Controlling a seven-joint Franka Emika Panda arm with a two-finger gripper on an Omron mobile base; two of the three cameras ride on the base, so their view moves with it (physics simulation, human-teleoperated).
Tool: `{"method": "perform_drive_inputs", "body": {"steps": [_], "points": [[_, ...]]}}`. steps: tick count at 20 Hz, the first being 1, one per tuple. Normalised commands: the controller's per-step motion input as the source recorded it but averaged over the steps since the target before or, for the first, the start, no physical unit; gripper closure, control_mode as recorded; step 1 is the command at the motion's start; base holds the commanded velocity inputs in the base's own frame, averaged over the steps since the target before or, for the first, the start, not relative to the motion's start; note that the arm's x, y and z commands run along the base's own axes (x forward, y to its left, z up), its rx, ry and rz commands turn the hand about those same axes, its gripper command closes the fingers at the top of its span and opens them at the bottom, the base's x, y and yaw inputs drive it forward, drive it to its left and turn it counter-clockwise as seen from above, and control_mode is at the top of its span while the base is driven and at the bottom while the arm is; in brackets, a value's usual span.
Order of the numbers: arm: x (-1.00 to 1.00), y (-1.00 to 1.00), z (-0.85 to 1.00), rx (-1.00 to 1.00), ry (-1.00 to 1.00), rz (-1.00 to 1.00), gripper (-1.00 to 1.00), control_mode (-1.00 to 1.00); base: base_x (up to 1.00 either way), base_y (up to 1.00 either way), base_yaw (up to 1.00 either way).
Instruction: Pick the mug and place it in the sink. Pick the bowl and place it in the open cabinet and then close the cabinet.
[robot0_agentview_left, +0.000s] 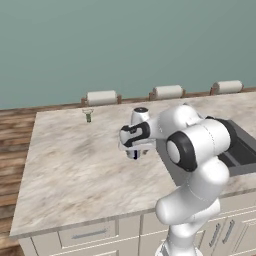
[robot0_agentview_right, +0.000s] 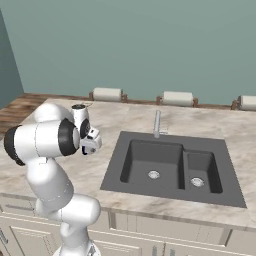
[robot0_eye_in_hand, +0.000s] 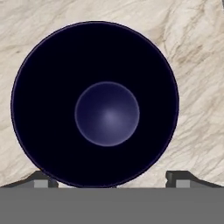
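While my gripper (robot0_eye_in_hand: 111, 178) hangs with jaws spread wide and gripping nothing, I see the dark mug (robot0_eye_in_hand: 95, 105) standing on the marble counter (robot0_eye_in_hand: 197, 87), centre frame, mouth up, between the fingertips.

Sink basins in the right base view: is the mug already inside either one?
No. Both basins of the sink hold nothing but their drains; the mug stands on the marble counter under the gripper.
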Motion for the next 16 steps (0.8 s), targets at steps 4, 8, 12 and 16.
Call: {"method": "perform_drive_inputs", "body": {"steps": [4,8,12,16], "points": [[0.03,0.01,-0.1,0.01,0.0,-0.02,1.0,-1.0,0.0,0.0,0.0],[0.0,0.0,-0.03,0.01,0.0,-0.01,1.0,-1.0,0.0,0.0,0.0],[0.0,0.0,-0.03,0.02,0.0,-0.01,1.0,-1.0,0.0,0.0,0.0],[0.0,0.0,-0.12,0.03,0.0,-0.01,1.0,-1.0,0.0,0.0,0.0]]}}
